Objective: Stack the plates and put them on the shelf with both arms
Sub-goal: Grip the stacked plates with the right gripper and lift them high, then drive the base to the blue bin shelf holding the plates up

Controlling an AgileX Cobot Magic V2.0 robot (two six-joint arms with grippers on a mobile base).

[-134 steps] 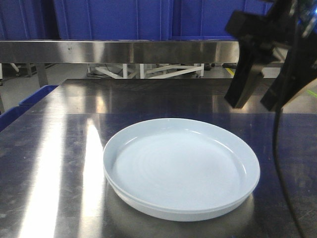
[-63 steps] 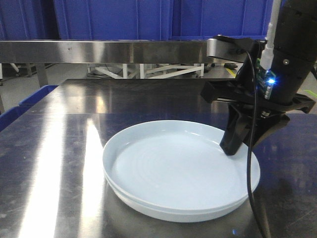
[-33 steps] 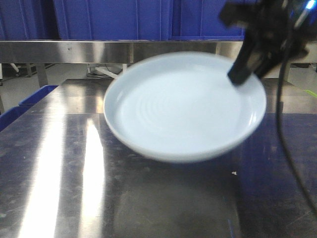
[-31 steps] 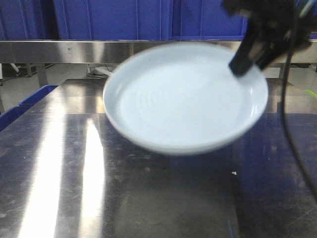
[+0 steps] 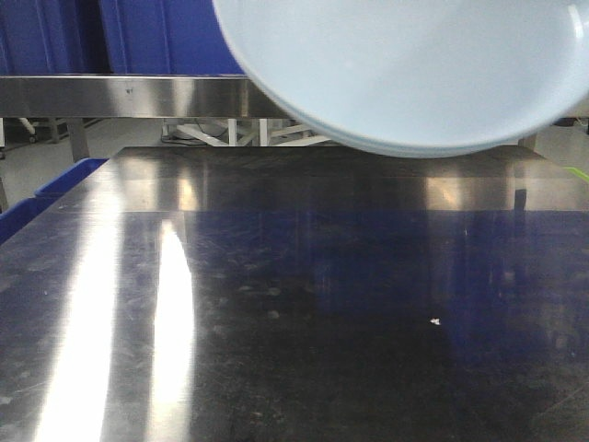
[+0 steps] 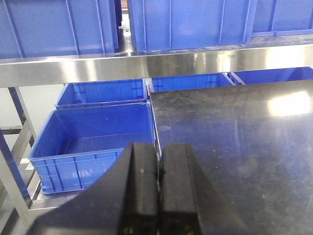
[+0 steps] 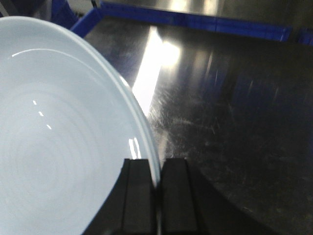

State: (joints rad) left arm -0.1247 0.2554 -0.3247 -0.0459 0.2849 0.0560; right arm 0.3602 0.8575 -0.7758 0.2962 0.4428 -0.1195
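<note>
While the desk [image 5: 276, 322] lies below and the shelf [image 5: 120, 95] runs behind, the stacked plates [image 5: 414, 64] hang above the desk, level with the shelf's front band, rim clamped between the right fingers [image 7: 138, 196]; the left fingers [image 6: 144, 191] are pressed together near the desk's edge.

**A:** Where does your front camera sit?

**B:** High over the near end of the surface [image 5: 276, 304], tilted down over it toward the shelf [image 5: 120, 94] and crates [image 5: 156, 37]. The plates [image 5: 414, 64] hang very near its lens, filling the frame's top.

**A:** And the wrists?

**B:** Each peers forward over its own fingers. The one behind my left pincer [image 6: 159, 166] faces the shelf and the surface's corner, both shared with the front view; the one behind my right pincer [image 7: 159, 169] looks down, close on the plates' rim
</note>
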